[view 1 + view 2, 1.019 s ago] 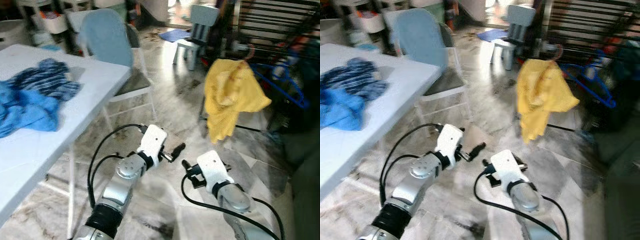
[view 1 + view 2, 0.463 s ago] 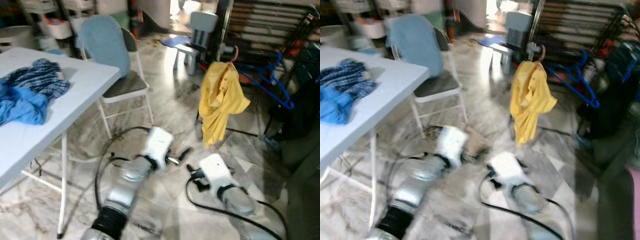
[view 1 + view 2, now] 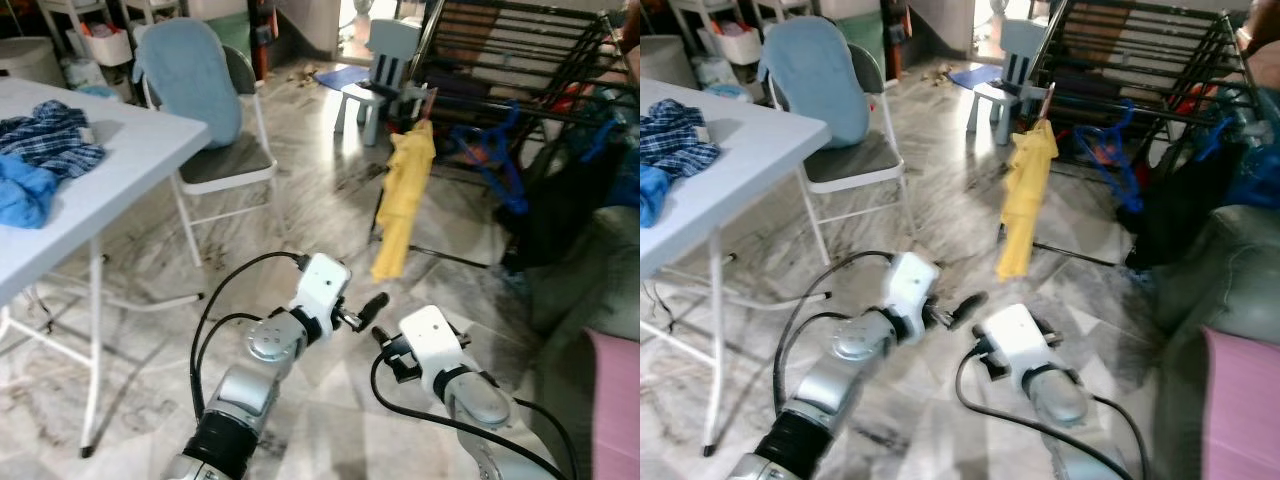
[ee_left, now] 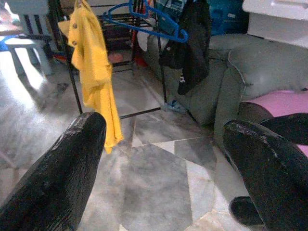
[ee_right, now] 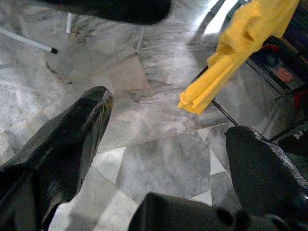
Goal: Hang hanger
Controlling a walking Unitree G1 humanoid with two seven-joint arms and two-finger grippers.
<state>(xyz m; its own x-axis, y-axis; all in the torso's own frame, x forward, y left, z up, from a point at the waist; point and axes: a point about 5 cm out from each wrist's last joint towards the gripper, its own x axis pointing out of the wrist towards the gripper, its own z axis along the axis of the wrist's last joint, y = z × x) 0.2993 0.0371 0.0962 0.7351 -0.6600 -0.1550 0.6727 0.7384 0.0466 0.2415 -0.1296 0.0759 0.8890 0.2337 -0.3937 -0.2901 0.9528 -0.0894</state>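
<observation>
Yellow shirt (image 3: 400, 205) hangs on its hanger (image 3: 428, 100) from the dark rack (image 3: 520, 60), upper centre.
Lower centre, left gripper (image 4: 163, 159) and right gripper (image 5: 166, 144) hover over marble floor (image 3: 300, 210), fingers apart, empty.

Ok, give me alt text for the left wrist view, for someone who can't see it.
A yellow shirt hangs from a dark drying rack beside a blue hanger and a black garment, over a marble floor. The left end effector frames the scene, its fingers apart and holding nothing.
</observation>
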